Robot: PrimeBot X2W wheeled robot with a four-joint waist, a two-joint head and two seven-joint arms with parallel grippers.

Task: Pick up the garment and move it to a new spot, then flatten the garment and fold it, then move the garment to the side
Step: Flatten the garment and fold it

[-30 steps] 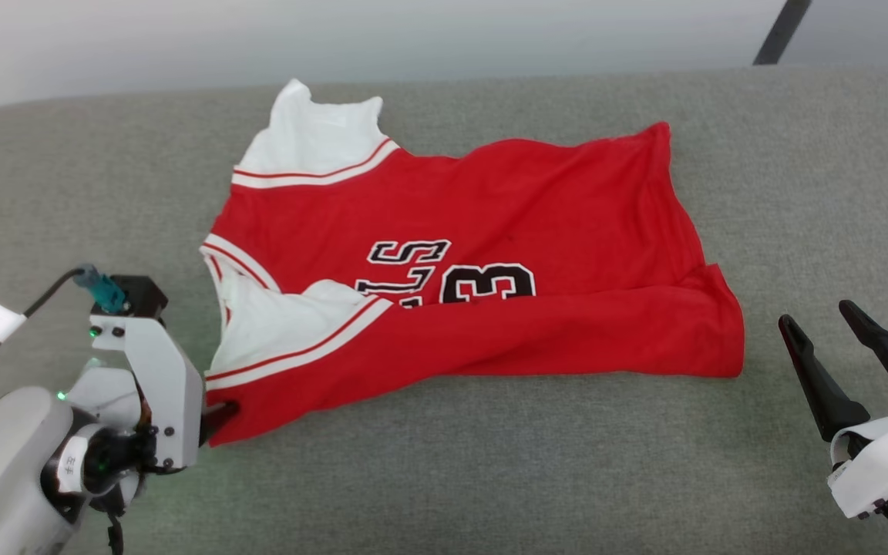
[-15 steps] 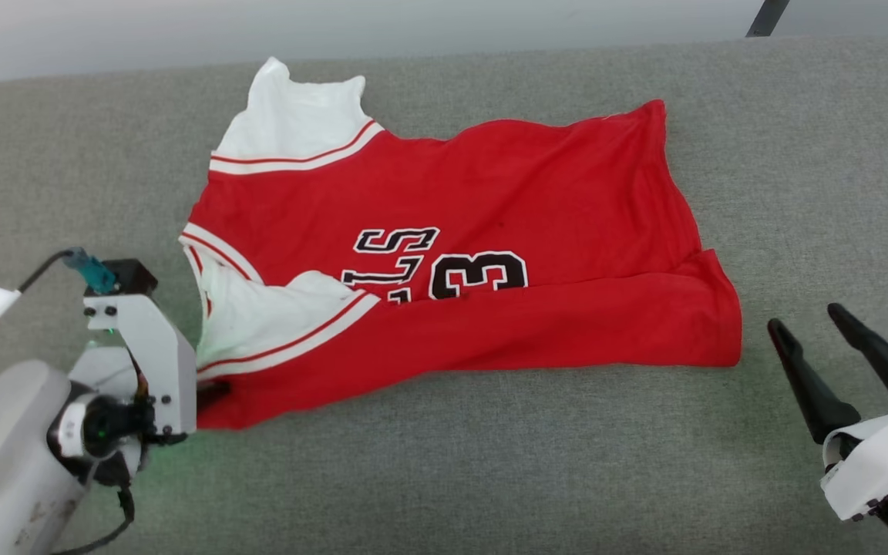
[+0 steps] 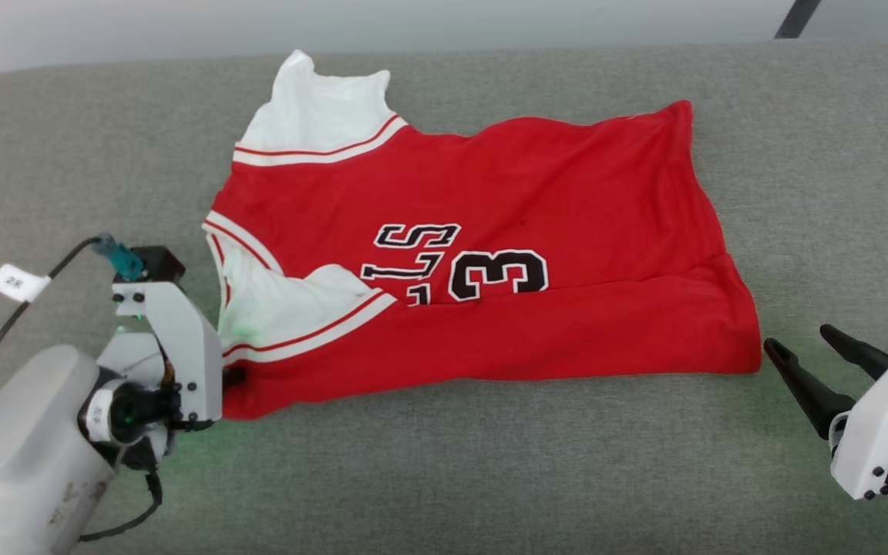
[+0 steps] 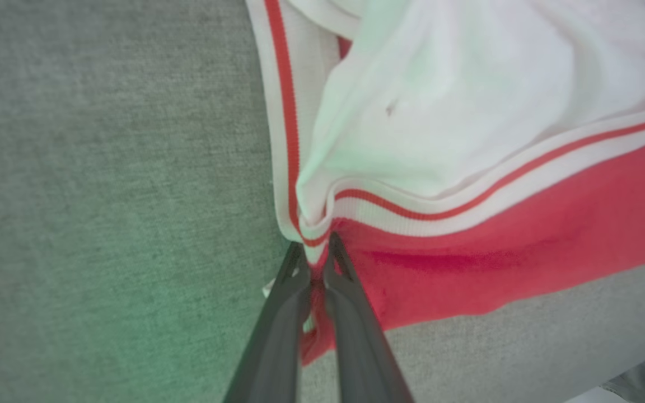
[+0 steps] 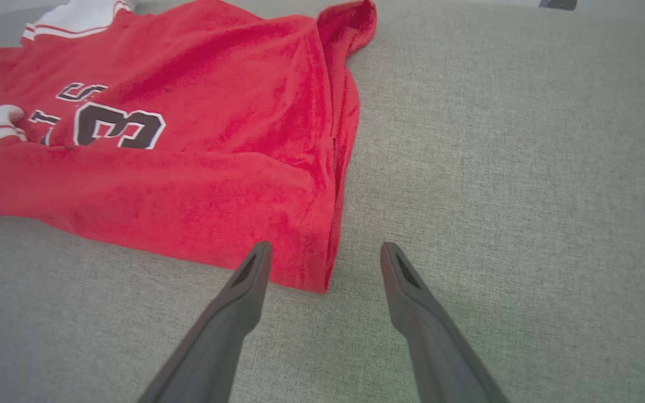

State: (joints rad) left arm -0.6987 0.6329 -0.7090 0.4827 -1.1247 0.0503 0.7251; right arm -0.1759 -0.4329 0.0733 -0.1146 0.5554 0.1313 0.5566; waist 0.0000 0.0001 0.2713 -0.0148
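The garment (image 3: 536, 193), a red jersey with white sleeves, striped trim and a black number 3, lies spread and partly folded on the grey cushion. My left gripper (image 3: 230, 378) sits at the jersey's near left corner. In the left wrist view its fingers (image 4: 314, 263) are shut on the striped trim and red cloth of the garment (image 4: 468, 101). My right gripper (image 3: 795, 344) stands open just right of the jersey's near right corner. In the right wrist view that gripper (image 5: 325, 254) has the red corner (image 5: 311, 268) lying between its fingertips, untouched.
The grey fabric surface (image 3: 490, 478) runs wide in front of and to the right of the jersey. A pale wall or floor edges the far side (image 3: 182, 31). A cable with a white tag (image 3: 16, 283) trails off my left arm.
My left gripper has shut on the garment's near left corner. The right gripper has tilted lower and nearer the near right corner. The head camera has shifted a little.
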